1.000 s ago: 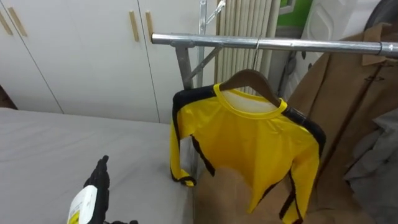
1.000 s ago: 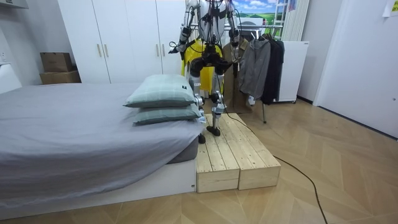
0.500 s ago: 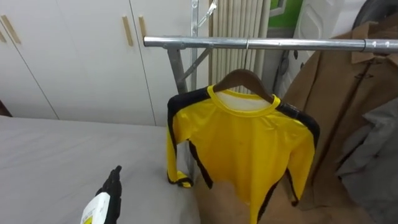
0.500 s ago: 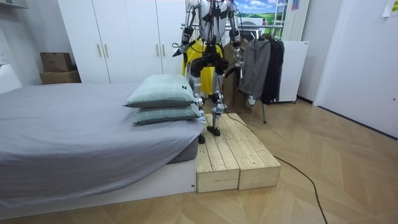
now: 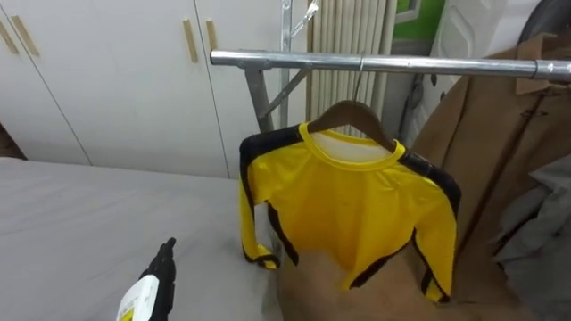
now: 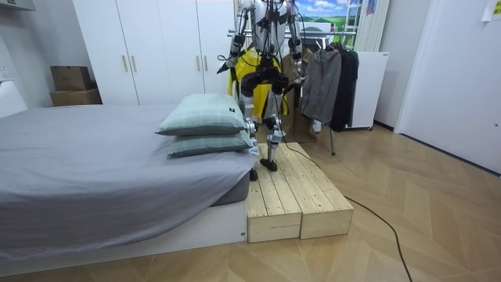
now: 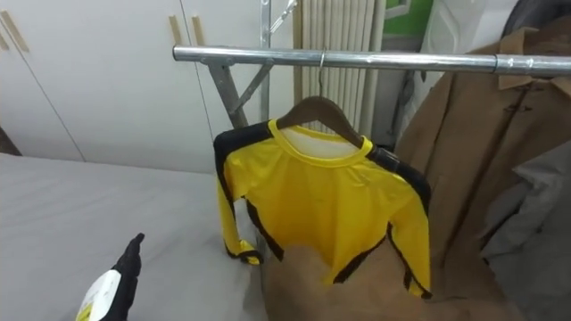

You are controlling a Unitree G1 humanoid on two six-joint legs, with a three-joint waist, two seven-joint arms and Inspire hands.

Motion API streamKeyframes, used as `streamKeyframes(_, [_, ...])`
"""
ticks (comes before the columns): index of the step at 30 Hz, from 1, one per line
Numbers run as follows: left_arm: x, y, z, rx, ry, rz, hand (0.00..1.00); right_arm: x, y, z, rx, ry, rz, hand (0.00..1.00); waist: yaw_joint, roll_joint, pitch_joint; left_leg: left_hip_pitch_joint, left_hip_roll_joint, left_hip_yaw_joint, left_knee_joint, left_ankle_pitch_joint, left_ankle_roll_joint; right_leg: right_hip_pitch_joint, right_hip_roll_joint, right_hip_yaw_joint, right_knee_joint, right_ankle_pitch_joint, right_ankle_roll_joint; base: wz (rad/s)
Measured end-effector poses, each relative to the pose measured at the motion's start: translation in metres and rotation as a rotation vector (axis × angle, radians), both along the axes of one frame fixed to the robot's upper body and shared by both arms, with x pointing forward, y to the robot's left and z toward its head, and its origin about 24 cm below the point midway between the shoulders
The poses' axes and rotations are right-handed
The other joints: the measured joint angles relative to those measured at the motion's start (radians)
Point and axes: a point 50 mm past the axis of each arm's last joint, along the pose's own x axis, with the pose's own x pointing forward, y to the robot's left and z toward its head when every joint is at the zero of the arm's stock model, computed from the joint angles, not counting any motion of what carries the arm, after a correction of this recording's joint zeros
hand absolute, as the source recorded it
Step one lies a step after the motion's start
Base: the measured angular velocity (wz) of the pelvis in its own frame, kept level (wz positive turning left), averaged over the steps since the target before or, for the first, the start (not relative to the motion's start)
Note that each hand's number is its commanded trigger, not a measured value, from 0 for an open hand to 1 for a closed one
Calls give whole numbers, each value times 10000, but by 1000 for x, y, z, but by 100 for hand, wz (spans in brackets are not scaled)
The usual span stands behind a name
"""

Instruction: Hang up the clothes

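A yellow shirt (image 5: 357, 214) with black trim hangs on a wooden hanger (image 5: 352, 116), which is hooked over the metal rail (image 5: 375, 63) straight ahead. One sleeve droops at the shirt's left edge. My left hand (image 5: 156, 276) rises from the lower left over the bed, open, with straight dark fingers holding nothing, well short of the shirt. In the room view my right hand (image 6: 296, 74) is a small shape beside the hanging clothes.
A brown coat (image 5: 508, 160) and a grey garment (image 5: 544, 232) hang right of the shirt. The grey bed (image 5: 80, 223) lies to the left, with white wardrobe doors (image 5: 116, 80) behind it. I stand on a wooden platform (image 6: 293, 196) between the bed and the rack, near the pillows (image 6: 203, 125).
My left hand has sunk a little lower in the view. The shirt's hem has swung slightly on the hanger. The view itself shifted a bit.
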Motion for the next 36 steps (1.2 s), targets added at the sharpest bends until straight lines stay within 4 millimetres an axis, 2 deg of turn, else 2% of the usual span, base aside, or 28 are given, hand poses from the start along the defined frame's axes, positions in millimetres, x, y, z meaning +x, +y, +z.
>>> streamKeyframes(5, [-5, 1, -4, -7, 376, -27, 0, 4, 8, -2, 219, -98, 28, 0, 52, 61, -2, -358, 79, -10, 400, -8, -9, 83, -22, -147, 0, -3, -107, 12])
streamKeyframes(8, [-6, 0, -4, 135, 431, -147, 0, 5, 9, -2, 207, -98, 127, 0, -16, 122, -12, -531, 126, -4, 446, 5, -28, -32, -39, -635, 25, -67, -214, 44])
streamKeyframes(10, [-6, -2, -5, 98, 443, -184, 0, 4, 7, -1, 169, -62, 120, 0, -80, 136, -4, -916, 163, 129, 624, 58, -112, -192, -138, -1237, 51, -110, -282, 71])
streamKeyframes(11, [-6, -3, -5, 130, 473, -230, 0, 4, 7, -1, 153, -52, 108, 0, -83, 145, 2, -1006, 221, 193, 669, 71, -135, -207, -165, -1404, 52, -116, -291, 82])
streamKeyframes(12, [-7, -3, -6, 132, 585, -302, 0, 4, 6, -1, 138, -37, 100, 0, -94, 151, 14, -1211, 299, 496, 819, 102, -193, -236, -231, -1787, 50, -150, -343, 92])
streamKeyframes(13, [-8, -4, -7, 110, 653, -319, 0, 4, 7, -1, 128, -36, 100, 0, -129, 148, 16, -1412, 411, 1035, 979, 132, -239, -270, -295, -2221, 47, -182, -385, 103])
streamKeyframes(14, [-8, -5, -7, 96, 668, -332, 0, 4, 7, -1, 118, -35, 103, 0, -158, 149, 17, -1573, 473, 1353, 1120, 132, -239, -313, -330, -2489, 50, -209, -409, 119])
streamKeyframes(15, [-8, -7, -8, 24, 695, -329, 0, 4, 6, -1, 66, -33, 105, 0, -186, 155, 27, -1847, 596, 1838, 1394, 135, -239, -389, -396, -2982, 54, -284, -436, 123])
streamKeyframes(16, [-9, -10, -10, -57, 771, -320, 0, 5, 6, -1, -56, -12, 188, 0, -134, 153, 74, -2144, 753, 2203, 1792, 133, -236, -481, -497, -3449, 218, -438, -457, 120])
streamKeyframes(17, [-10, -12, -12, -102, 859, -323, 0, 5, 6, -1, -127, 19, 260, 0, -125, 154, 93, -2290, 859, 2428, 2059, 131, -236, -510, -548, -3687, 324, -521, -458, 117])
streamKeyframes(19, [-16, -16, -18, -249, 1286, -458, 0, 5, 5, -1, -289, 86, 607, 0, 9, 88, 116, -2595, 1246, 3143, 2950, 96, -184, -613, -856, -4580, 765, -902, -427, 114])
streamKeyframes(20, [-18, -16, -19, -275, 1335, -446, 0, 6, 5, -1, -320, 97, 761, 0, 17, 73, 124, -2632, 1331, 3317, 3116, 89, -171, -622, -937, -4809, 831, -985, -345, 124])
streamKeyframes(21, [-19, -18, -19, -326, 1352, -446, 0, 6, 5, -1, -408, 151, 1106, 0, 97, 41, 107, -2698, 1472, 3525, 3433, 30, -74, -669, -1137, -5316, 913, -1076, -291, 131])
streamKeyframes(22, [-18, -20, -19, -425, 1317, -417, 0, 8, 3, 0, -530, 192, 1488, 0, 289, -11, 106, -2810, 1692, 3676, 3772, 27, -70, -678, -1261, -5742, 921, -1093, -260, 129])
streamKeyframes(24, [-18, -21, -19, -460, 1297, -410, 0, 12, 0, 1, -732, 270, 2215, 0, 670, -86, 132, -2793, 1916, 3707, 4198, 24, -73, -710, -1431, -6243, 950, -1149, -170, 108])
streamKeyframes(25, [-18, -20, -19, -495, 1259, -394, 0, 15, -1, 2, -852, 332, 2709, 0, 821, -150, 126, -2791, 2018, 3636, 4296, 15, -86, -715, -1477, -6560, 947, -1222, 2, 110])
streamKeyframes(26, [-18, -20, -19, -523, 1256, -372, 0, 16, -1, 2, -900, 368, 2940, 0, 885, -159, 120, -2761, 2020, 3635, 4227, 19, -77, -706, -1486, -6733, 943, -1263, 176, 106])
streamKeyframes(27, [-18, -20, -19, -631, 1266, -316, 0, 17, -1, 2, -1016, 475, 3416, 0, 1126, -199, 75, -2659, 2003, 3636, 3994, 1, -21, -675, -1512, -7036, 930, -1301, 762, 83])
streamKeyframes(28, [-19, -22, -19, -867, 1275, -206, 0, 17, -2, 3, -1138, 574, 3808, 0, 1418, 42, -54, -2626, 2139, 3564, 3767, -42, -15, -777, -1482, -6876, 1404, -1426, 1832, 68])
streamKeyframes(29, [-19, -23, -19, -1113, 1174, -106, 0, 23, -7, 5, -1239, 471, 3918, 0, 1462, 89, 77, -2644, 2197, 3426, 3953, -63, -49, -1133, -1712, -6043, 2672, -1756, 1594, 90])
streamKeyframes(30, [-19, -16, -18, -1178, 1073, 19, 0, 30, -11, 8, -1282, 263, 3961, 0, 1271, -405, 302, -2769, 2256, 3366, 4676, -199, -276, -1627, -2524, -5160, 4504, -2932, 1430, 110])
streamKeyframes(31, [-20, -15, -19, -1139, 1275, -29, 0, 32, -11, 8, -1293, 133, 3846, 0, 1241, -512, 210, -2924, 2527, 3340, 5012, -298, -398, -1727, -2480, -5078, 5027, -3372, 739, 118])
streamKeyframes(32, [-21, -16, -20, -1149, 1363, -103, 0, 34, -12, 9, -1307, 53, 3728, 0, 1295, -461, 157, -2976, 2642, 3351, 4998, -306, -378, -1698, -2428, -5139, 5013, -3378, 733, 58])
streamKeyframes(33, [-20, -17, -19, -1183, 1339, -202, 0, 41, -9, 10, -1266, -215, 3700, 0, 1575, -492, 93, -3025, 2543, 3358, 4917, -370, -259, -1634, -2341, -5154, 4636, -3302, 853, 25])
streamKeyframes(34, [-21, -16, -19, -1161, 1337, -176, 0, 50, -3, 10, -1167, -485, 3844, 0, 1646, -421, 35, -3064, 2477, 3338, 4628, -341, -202, -1251, -2101, -5320, 3782, -2853, 1448, 18])
streamKeyframes(35, [-21, -15, -18, -1144, 1313, -149, 0, 52, 0, 10, -1086, -601, 3888, 0, 1617, -295, -54, -3049, 2365, 3324, 4398, -337, -206, -1040, -2055, -5501, 3357, -2627, 1566, 31])
streamKeyframes(36, [-18, -12, -16, -1096, 1067, -25, 0, 57, 5, 10, -934, -751, 4009, 0, 1570, -477, 18, -3027, 2161, 3351, 4183, -331, -225, -921, -2199, -5805, 3087, -2304, 1301, 44])
